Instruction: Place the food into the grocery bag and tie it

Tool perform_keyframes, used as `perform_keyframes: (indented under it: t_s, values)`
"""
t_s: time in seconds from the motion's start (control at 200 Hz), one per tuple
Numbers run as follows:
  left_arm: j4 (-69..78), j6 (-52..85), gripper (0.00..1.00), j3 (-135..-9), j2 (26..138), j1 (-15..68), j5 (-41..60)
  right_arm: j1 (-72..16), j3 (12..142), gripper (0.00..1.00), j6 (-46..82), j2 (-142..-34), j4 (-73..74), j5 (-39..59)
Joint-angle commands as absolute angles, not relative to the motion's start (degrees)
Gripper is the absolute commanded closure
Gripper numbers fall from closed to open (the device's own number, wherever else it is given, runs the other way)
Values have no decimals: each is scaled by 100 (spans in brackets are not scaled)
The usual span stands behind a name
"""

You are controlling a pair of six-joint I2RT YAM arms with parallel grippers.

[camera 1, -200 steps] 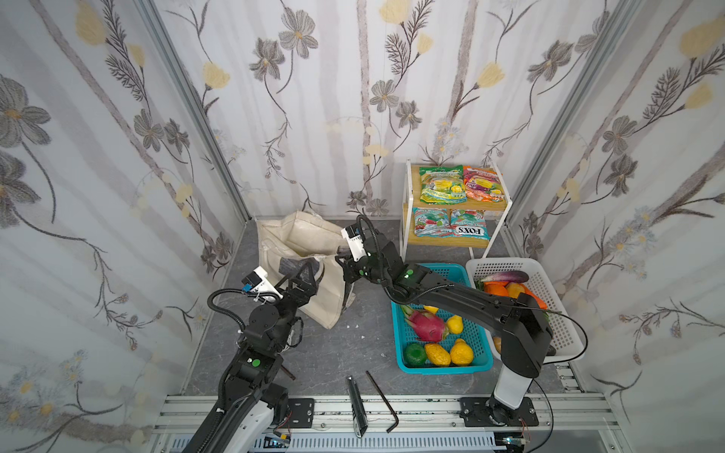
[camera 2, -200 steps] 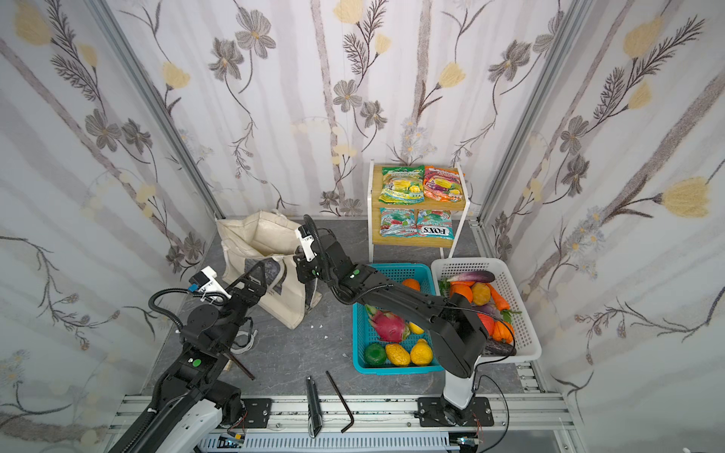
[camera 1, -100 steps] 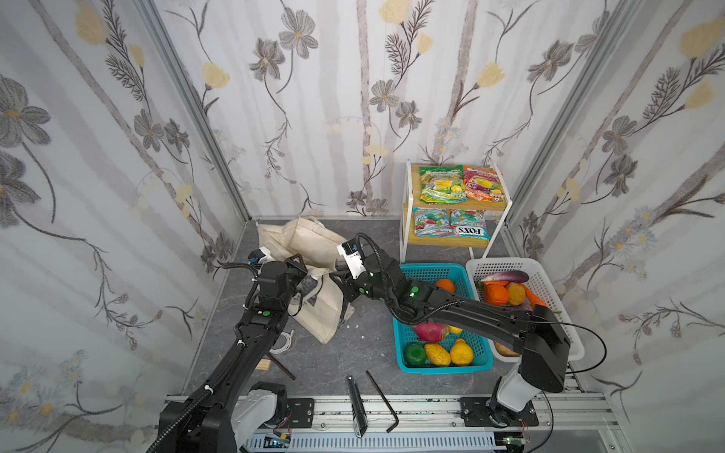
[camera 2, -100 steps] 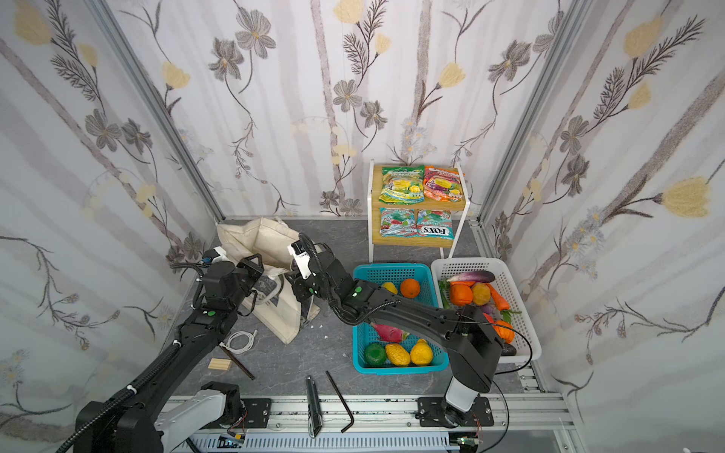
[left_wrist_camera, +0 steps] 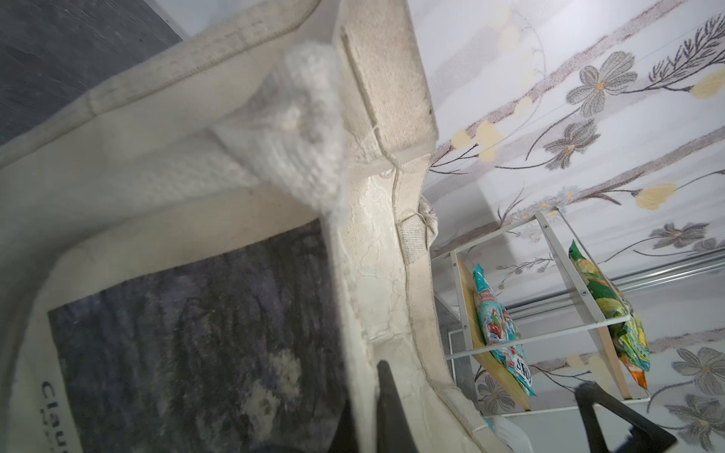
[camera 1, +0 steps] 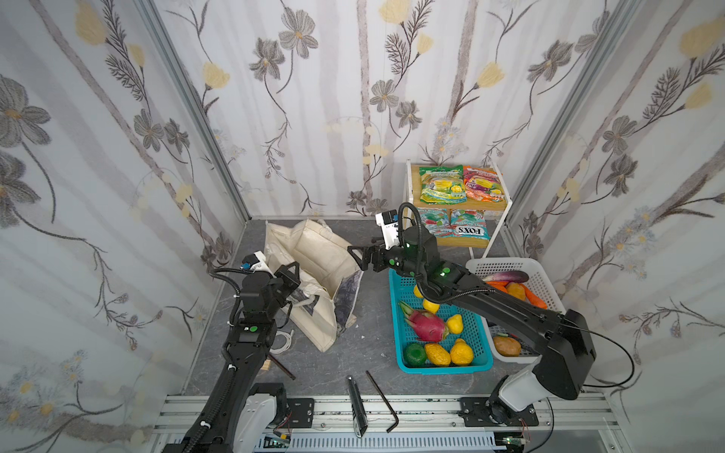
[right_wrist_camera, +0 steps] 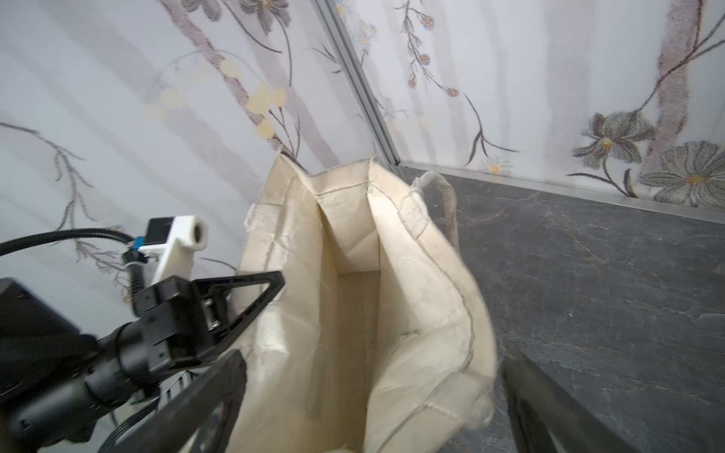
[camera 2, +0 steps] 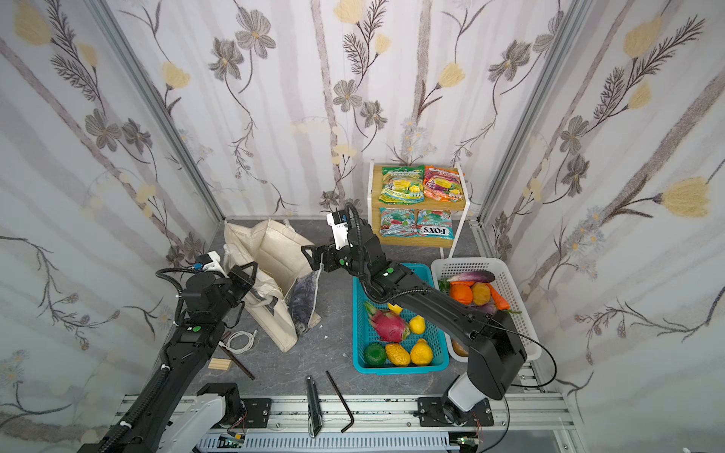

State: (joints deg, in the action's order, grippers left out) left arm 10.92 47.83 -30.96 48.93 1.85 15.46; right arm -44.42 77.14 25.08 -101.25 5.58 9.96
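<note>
The grocery bag (camera 1: 314, 255) (camera 2: 270, 251), a cream tote, stands open at the back left in both top views. My left gripper (camera 1: 293, 276) (camera 2: 247, 276) (left_wrist_camera: 365, 392) is shut on the grocery bag's left rim (left_wrist_camera: 376, 274). My right gripper (camera 1: 356, 259) (camera 2: 312, 257) (right_wrist_camera: 372, 392) is open, its fingers straddling the right rim (right_wrist_camera: 463, 353) without pinching it. The bag's inside (right_wrist_camera: 353, 313) shows nothing in it. The food lies apart: a dragon fruit (camera 1: 425, 325) and several yellow fruits (camera 1: 430, 305) (camera 1: 454, 322) in the teal basket, a green-yellow packet (camera 1: 441, 190) and an orange packet (camera 1: 481, 189) on the shelf.
The teal basket (camera 1: 396, 282) sits right of the bag, a white basket (camera 1: 506, 264) beyond it. The wooden shelf (camera 1: 498, 204) also carries FOX'S packets (camera 1: 469, 227). A black tool (camera 1: 357, 400), a hex key (camera 1: 382, 400), a white cable (camera 1: 284, 339) and a wood block (camera 1: 266, 364) lie near the front.
My left gripper reached the bag and shut on its left rim. My right gripper opened, letting go of the right rim. The bag's mouth now stands wider.
</note>
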Motion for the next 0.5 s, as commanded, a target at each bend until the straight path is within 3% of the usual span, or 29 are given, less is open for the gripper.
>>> perform_keyframes:
  t_s: [0.0,0.12,0.24,0.27,0.345,0.44,0.495]
  values:
    - [1292,4791,100,-3072,4800,143,1941,-4359,8223,0,2672,-10673,-18,1574]
    - [1327,4811,100,-3004,4746,47,2083,-4302,8686,3,2709,-11332,-116,2019]
    - [1397,4851,100,-2952,4739,27,2211,-4291,9289,17,2724,-12013,-438,2454]
    - [1404,4852,100,-2950,4737,26,2224,-4285,9368,23,2739,-12130,-437,2598]
    - [1406,4825,100,-2979,4737,1,2280,-4272,9409,50,2826,-12251,-331,2738]
    - [1406,4786,100,-3030,4728,-26,2319,-4273,9337,91,2830,-12172,-251,2648]
    - [1406,4757,100,-3054,4728,-43,2336,-4275,9268,100,2793,-12054,-264,2530]
